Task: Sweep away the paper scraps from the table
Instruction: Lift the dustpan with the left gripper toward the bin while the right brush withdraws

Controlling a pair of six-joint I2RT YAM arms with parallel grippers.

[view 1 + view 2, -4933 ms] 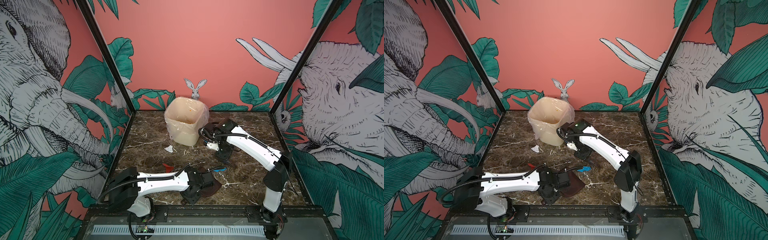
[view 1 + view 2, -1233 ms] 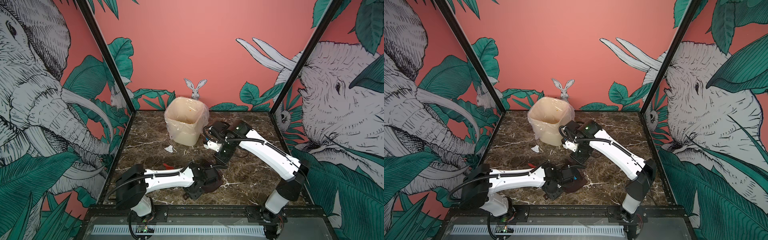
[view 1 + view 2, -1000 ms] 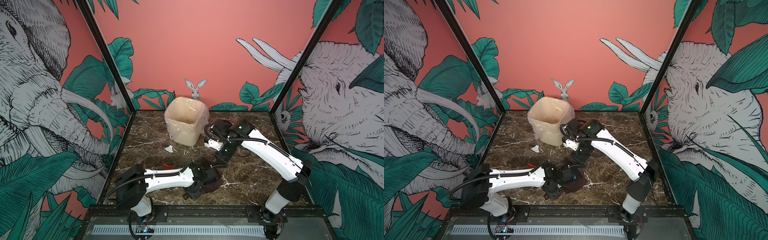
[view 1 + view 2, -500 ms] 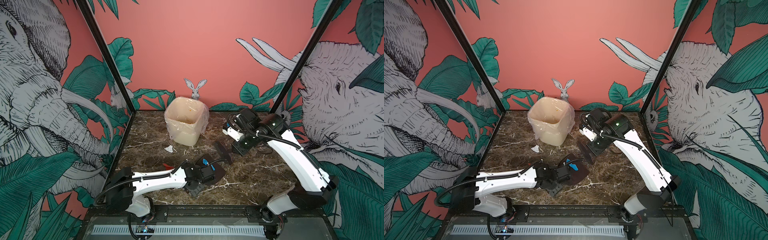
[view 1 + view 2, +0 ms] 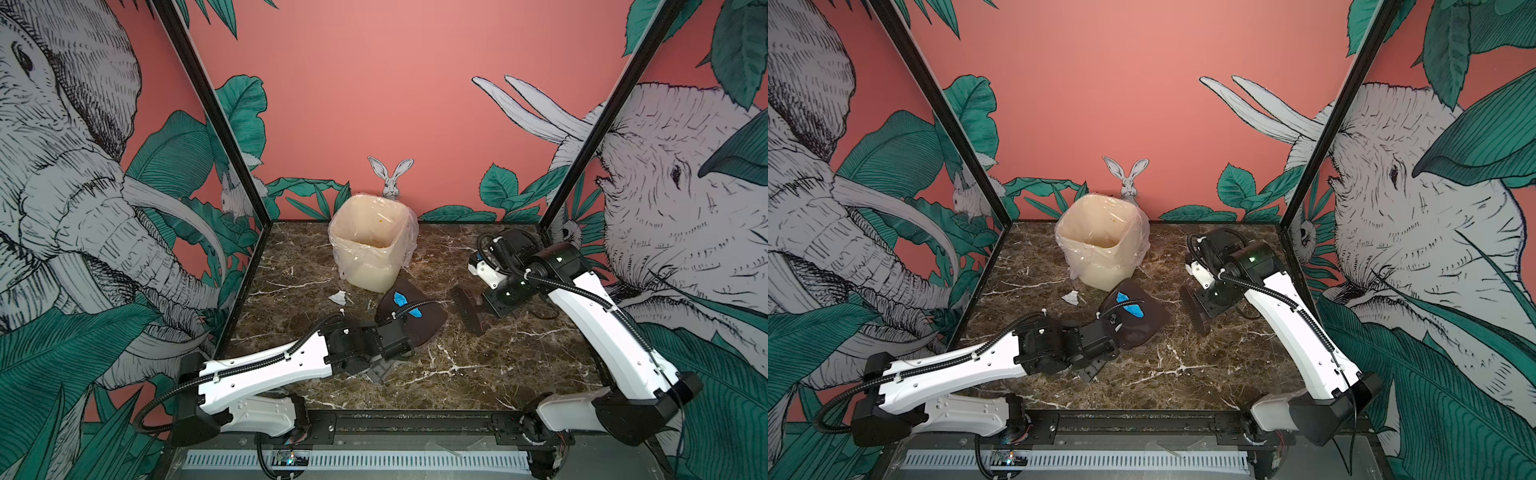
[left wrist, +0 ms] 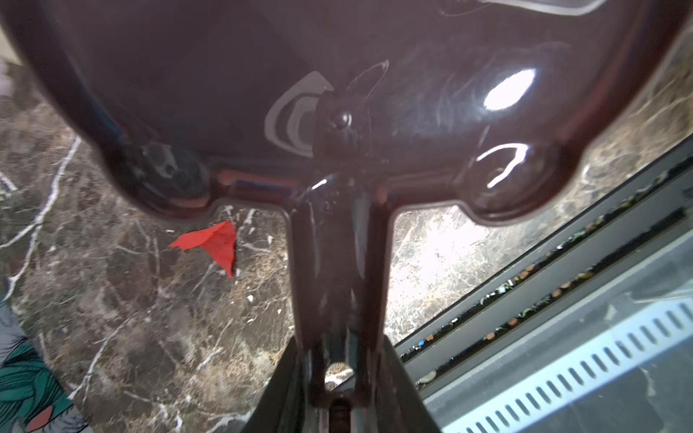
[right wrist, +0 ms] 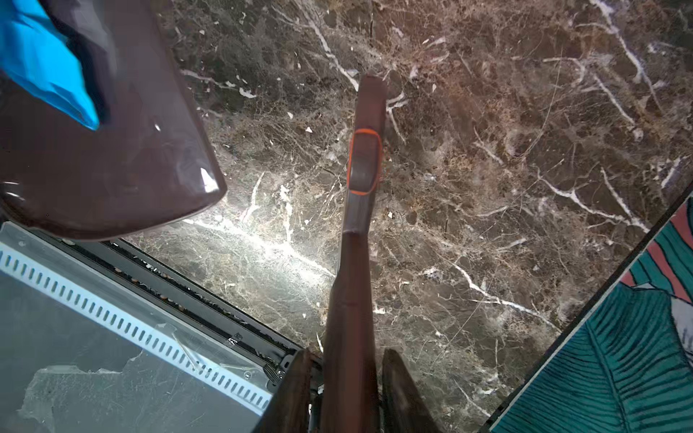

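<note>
My left gripper is shut on the handle of a dark brown dustpan, which is held raised and tilted beside the bin. Blue paper scraps lie in the pan. A white scrap lies on the table left of the pan. A red scrap lies on the marble under the pan. My right gripper is shut on the brush, held right of the pan.
The cream bin with a clear liner stands at the back middle. Printed walls close the left, right and back sides. A black frame rail and a grey slotted strip run along the front edge.
The brush has drawn away to the right, out of the dustpan. The left arm has lifted the dustpan with the blue scraps up and back toward the bin.
</note>
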